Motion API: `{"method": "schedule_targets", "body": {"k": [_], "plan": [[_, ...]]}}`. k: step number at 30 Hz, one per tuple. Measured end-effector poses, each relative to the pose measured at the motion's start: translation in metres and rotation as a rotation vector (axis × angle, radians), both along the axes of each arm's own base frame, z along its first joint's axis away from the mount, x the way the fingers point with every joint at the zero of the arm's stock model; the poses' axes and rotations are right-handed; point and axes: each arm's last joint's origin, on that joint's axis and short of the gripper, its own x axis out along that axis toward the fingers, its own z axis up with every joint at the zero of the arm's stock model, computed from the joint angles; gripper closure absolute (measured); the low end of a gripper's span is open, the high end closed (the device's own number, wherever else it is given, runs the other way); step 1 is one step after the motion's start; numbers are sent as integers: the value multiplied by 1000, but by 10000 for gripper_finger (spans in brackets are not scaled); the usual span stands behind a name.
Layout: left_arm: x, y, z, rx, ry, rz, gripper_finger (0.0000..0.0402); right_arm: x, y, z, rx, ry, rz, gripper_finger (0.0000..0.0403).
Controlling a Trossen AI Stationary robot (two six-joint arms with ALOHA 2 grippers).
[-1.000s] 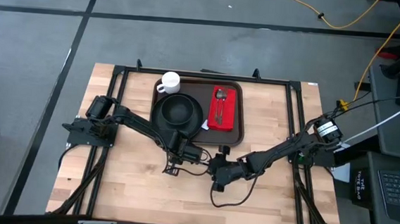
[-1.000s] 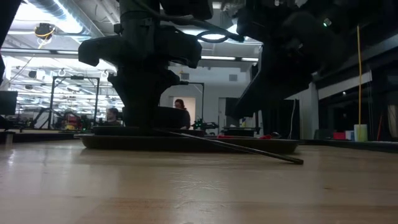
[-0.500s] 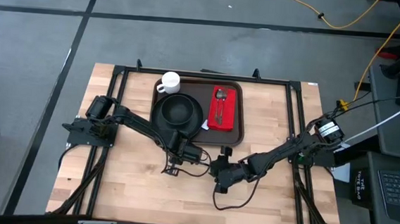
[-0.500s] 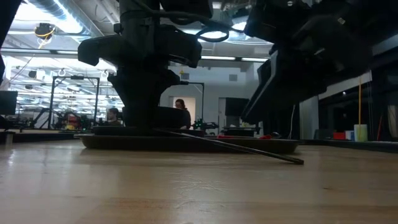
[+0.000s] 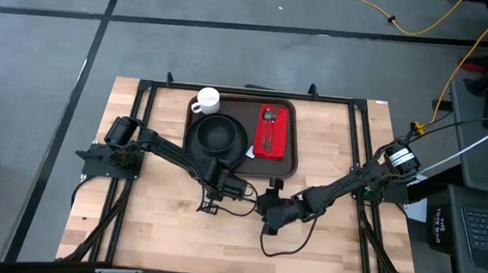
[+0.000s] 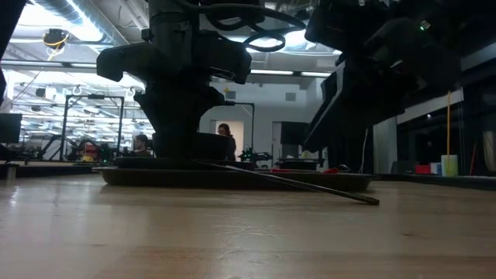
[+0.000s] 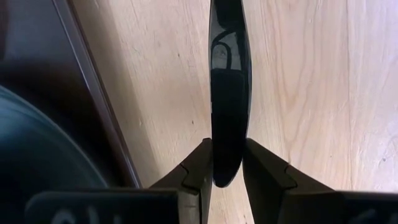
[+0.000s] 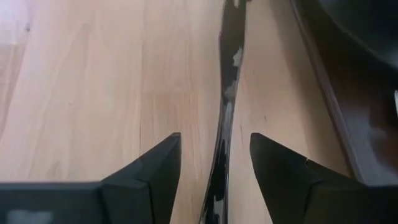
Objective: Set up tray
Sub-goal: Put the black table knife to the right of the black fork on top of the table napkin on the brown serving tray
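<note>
On the tabletop [image 5: 328, 160], the tray [image 5: 292, 161] sits toward the far edge, centred between the 2 arms. High view shows it carrying a black plate [image 5: 218, 136], a red napkin [image 5: 272, 132] with a spoon [image 5: 267, 128] lying on it, and a white mug [image 5: 207, 100] at its far left corner. Just in front of the tray's near rim, the left end effector [image 5: 247, 189] pinches the end of a thin dark utensil [image 7: 229, 93]. Only the left wrist view makes this clear: both fingers [image 7: 198, 174] press the glossy blade tip from either side, the tray rim [image 7: 93, 93] running beside it. The right end effector [image 5: 265, 208] is just beside the left one; the right wrist view shows its fingers [image 8: 158, 165] spread wide either side of the same utensil [image 8: 229, 56] without touching it. Low view adds what the overhead hides: the utensil [image 6: 310, 186] slants from the tray [image 6: 232, 178] edge down to the tabletop [image 6: 232, 240], its end touching the wood. That view also shows people far back in the room [image 6: 225, 132].
</note>
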Motion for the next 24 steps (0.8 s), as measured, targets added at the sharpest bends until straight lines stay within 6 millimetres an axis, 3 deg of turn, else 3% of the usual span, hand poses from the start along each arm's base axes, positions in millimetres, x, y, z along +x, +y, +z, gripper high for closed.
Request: {"method": "schedule_targets", "body": {"k": [8, 15, 24], "plan": [[0, 0, 0, 0, 0, 0, 334, 9, -7, 4, 3, -48, 38, 207], [0, 0, 0, 0, 0, 0, 334, 18, -13, -11, -6, -27, 44, 207], [0, 0, 0, -1, 1, 0, 334, 24, -18, -14, 18, -52, 36, 207]]}}
